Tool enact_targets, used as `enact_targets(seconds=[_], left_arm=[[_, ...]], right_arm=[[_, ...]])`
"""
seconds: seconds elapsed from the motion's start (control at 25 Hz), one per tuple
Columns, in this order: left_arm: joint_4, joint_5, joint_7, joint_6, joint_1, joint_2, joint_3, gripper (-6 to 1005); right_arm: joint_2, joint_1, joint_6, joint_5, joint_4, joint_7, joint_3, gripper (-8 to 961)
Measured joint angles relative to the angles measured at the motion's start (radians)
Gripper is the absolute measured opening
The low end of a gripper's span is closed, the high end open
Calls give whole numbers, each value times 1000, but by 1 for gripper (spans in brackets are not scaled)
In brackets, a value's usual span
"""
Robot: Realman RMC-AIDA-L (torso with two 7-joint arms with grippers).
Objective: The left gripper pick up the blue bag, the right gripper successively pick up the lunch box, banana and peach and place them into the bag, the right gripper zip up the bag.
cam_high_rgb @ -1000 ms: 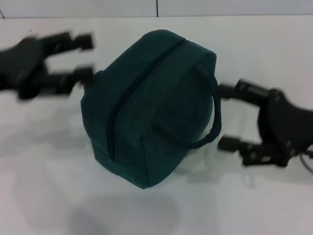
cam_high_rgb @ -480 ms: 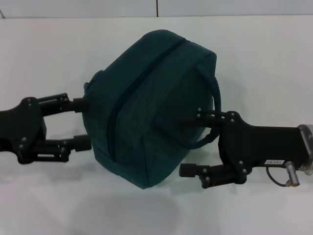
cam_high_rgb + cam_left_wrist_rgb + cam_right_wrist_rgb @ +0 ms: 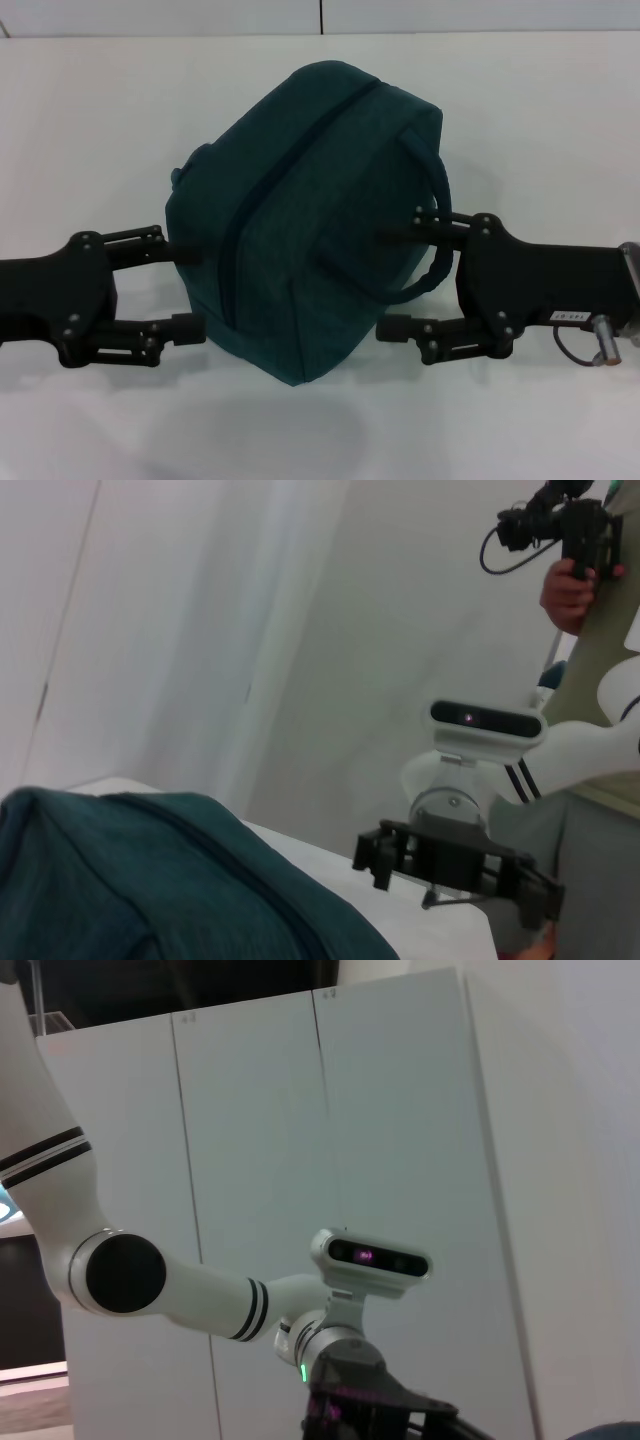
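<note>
The blue bag [image 3: 300, 210] stands on the white table [image 3: 90, 110] in the middle of the head view, its zipper closed and one rope handle [image 3: 437, 230] looping on its right side. My left gripper [image 3: 186, 288] is open and empty, level with the bag's left side, its fingertips at the fabric. My right gripper [image 3: 384, 280], with the white label, is open and empty at the bag's right side, its upper finger over the handle. The left wrist view shows the bag [image 3: 140, 880] and the right gripper [image 3: 455, 865] beyond it. The lunch box, banana and peach are out of view.
A person holding a camera [image 3: 570, 550] stands behind the right arm in the left wrist view. The right wrist view shows my left arm [image 3: 200, 1295] against white cabinet doors [image 3: 400, 1110]. The table's far edge meets a wall [image 3: 320, 15].
Both grippers have come from the bag's far sides toward me and inward, and now flank the bag's near half. The bag has not moved.
</note>
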Motion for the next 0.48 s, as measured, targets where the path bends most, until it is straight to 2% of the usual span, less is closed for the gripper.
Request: enact_targets(seconds=[0.48], left_arm=[[-5, 27, 2, 1, -8, -17, 2, 876]], right_arm=[[-21, 0, -7, -2, 1, 10, 9, 861]])
